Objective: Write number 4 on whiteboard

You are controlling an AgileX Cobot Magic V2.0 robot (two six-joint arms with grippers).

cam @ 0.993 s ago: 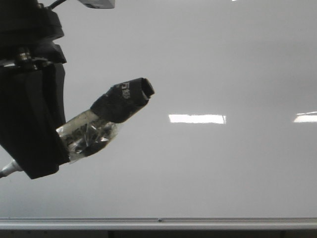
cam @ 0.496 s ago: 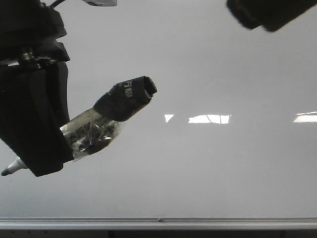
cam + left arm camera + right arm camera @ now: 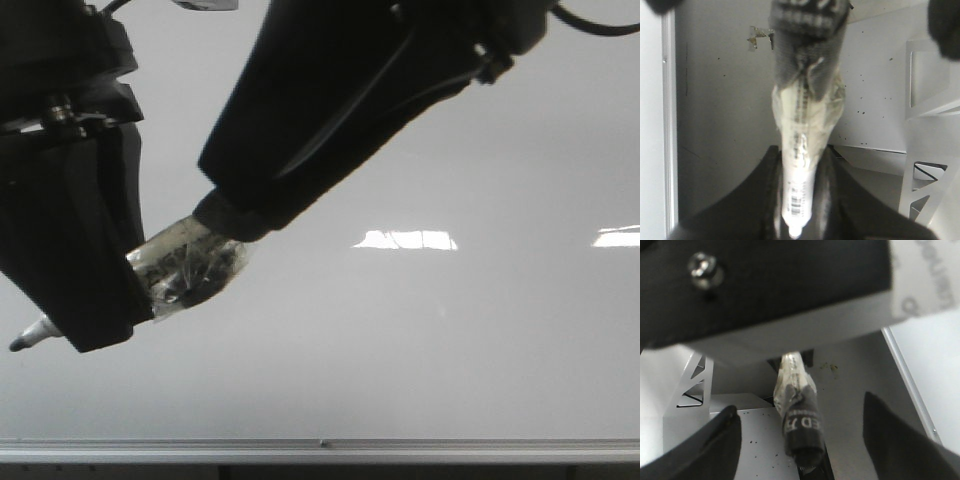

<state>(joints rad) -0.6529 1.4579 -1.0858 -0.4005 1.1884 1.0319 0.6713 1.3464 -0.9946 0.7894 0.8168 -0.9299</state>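
Two bright reflections mark the whiteboard [image 3: 450, 340] above its rail [image 3: 320, 450].

Marker [image 3: 185, 265] before whiteboard [image 3: 450, 340]

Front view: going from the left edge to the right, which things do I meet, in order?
Marker tip → left gripper → taped marker body → right arm → light reflection on the whiteboard.

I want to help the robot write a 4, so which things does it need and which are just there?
For the job: whiteboard, no 4 yet; taped marker in the left hand; right hand, open around its cap.
Just there: bright light reflections; white metal frame.
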